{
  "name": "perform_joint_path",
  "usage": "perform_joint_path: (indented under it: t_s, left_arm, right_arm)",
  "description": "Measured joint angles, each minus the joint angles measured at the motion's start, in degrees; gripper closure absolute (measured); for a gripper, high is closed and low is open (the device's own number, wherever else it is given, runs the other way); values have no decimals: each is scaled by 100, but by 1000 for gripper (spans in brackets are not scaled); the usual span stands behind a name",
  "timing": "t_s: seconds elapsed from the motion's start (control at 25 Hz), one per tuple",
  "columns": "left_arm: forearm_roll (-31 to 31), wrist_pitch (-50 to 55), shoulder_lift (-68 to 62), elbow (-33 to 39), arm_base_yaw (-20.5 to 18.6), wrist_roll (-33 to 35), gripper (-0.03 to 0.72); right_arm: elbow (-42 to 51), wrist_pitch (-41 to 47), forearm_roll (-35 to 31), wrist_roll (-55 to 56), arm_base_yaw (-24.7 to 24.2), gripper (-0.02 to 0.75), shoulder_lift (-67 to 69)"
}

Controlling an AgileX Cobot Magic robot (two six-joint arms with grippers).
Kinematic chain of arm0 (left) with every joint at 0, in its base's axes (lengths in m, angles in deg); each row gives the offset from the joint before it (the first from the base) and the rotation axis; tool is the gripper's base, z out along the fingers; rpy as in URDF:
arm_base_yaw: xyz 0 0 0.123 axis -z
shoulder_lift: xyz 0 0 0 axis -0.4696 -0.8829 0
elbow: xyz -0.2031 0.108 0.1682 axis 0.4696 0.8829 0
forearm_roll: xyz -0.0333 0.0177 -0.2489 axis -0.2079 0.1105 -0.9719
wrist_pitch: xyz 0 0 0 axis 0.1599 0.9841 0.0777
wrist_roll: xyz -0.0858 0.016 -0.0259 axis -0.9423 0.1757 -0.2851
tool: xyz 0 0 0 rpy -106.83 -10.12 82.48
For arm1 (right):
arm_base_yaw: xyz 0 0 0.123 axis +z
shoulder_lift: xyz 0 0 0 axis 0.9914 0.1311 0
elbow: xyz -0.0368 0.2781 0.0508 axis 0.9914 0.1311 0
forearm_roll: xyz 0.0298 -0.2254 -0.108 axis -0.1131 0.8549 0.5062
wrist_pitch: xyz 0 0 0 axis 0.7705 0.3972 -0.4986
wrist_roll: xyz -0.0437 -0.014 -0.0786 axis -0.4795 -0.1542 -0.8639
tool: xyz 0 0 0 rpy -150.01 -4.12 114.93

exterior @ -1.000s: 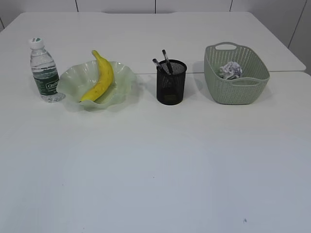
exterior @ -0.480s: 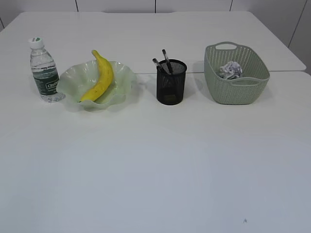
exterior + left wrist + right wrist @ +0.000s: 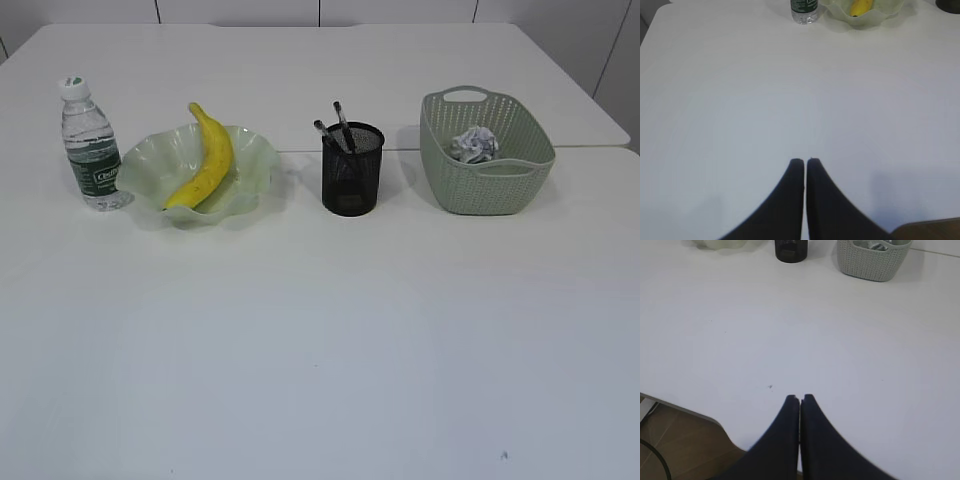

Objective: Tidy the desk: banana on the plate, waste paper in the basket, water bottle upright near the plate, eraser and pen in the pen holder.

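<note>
The desk (image 3: pixel 320 340), a broad, smooth white slab, is filling nearly every view. Toward its far right the basket (image 3: pixel 487 170) is sitting, an oval tub of sage-green plastic with woven-look perforated walls, cradling a crumpled ball of waste paper (image 3: pixel 473 144). At the left, the plate (image 3: pixel 255 160), pale green and glassy with a ruffled, wavy rim, is carrying the banana (image 3: pixel 207 160), a long yellow curve leaning across it. Between plate and basket the pen holder (image 3: pixel 352 170), a black mesh cylinder, is standing with two dark pens (image 3: pixel 341 126) poking out at a slant. The water bottle (image 3: pixel 91 148), clear ribbed plastic with a white cap and dark green label, is standing upright just beside the plate's left edge.

Both arms are hanging back over the near part of the desk, well apart from everything. The left gripper (image 3: pixel 804 161) is pressing its dark tapered fingers together, holding nothing; the right gripper (image 3: pixel 799 397) is doing likewise, empty.
</note>
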Motion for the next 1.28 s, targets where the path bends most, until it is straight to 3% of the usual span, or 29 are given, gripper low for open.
perform_joint_path:
  t_s: [0.84, 0.96, 1.28]
  left_arm:
    - [0, 0, 0, 0, -37, 0, 707]
    - [0, 0, 0, 0, -37, 0, 707]
    - [0, 0, 0, 0, -37, 2, 707]
  right_arm:
    - [0, 0, 61, 0, -28, 745, 0]
    - [0, 0, 61, 0, -310, 745, 0]
    - [0, 0, 61, 0, -1793, 744, 0]
